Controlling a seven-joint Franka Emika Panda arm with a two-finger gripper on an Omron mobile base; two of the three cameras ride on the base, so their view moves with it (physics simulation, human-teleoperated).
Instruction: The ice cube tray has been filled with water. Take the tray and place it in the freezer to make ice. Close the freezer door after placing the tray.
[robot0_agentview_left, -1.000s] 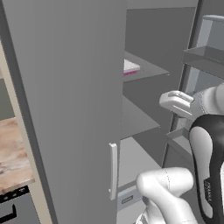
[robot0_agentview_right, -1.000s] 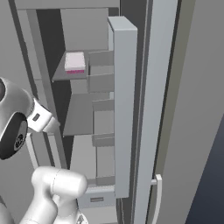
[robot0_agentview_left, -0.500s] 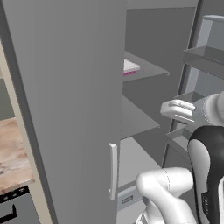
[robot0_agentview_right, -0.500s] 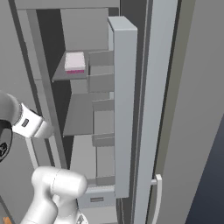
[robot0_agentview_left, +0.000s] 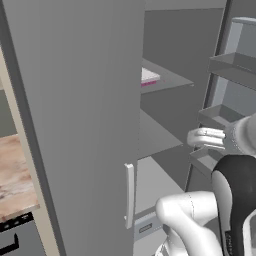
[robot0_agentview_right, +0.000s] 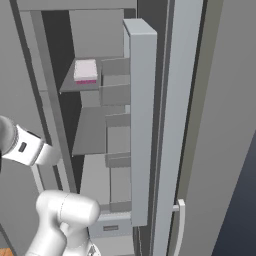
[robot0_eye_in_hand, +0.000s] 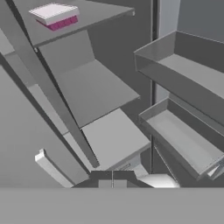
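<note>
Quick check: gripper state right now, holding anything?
Gripper: shut, empty. The ice cube tray lies apart from it on the freezer's upper shelf.

words: none to read | numbers: none | signs: none | all faces plain grey, pink or white

My left base camera sits behind and left of my arm, facing forward and slightly down, close to the wide plain grey refrigerator door (robot0_agentview_left: 75, 125). My right base camera sits behind and right, looking into the tall grey two-door freezer cabinet (robot0_agentview_right: 90, 135) past the narrow grey freezer door with shelf bins (robot0_agentview_right: 140, 120). My hand camera looks obliquely into the compartment from near the door bins. All three views share the grey upper inner shelf (robot0_eye_in_hand: 87, 19) carrying the flat pinkish-lavender ice cube tray (robot0_agentview_left: 149, 77) (robot0_agentview_right: 85, 71) (robot0_eye_in_hand: 55, 15).
</note>
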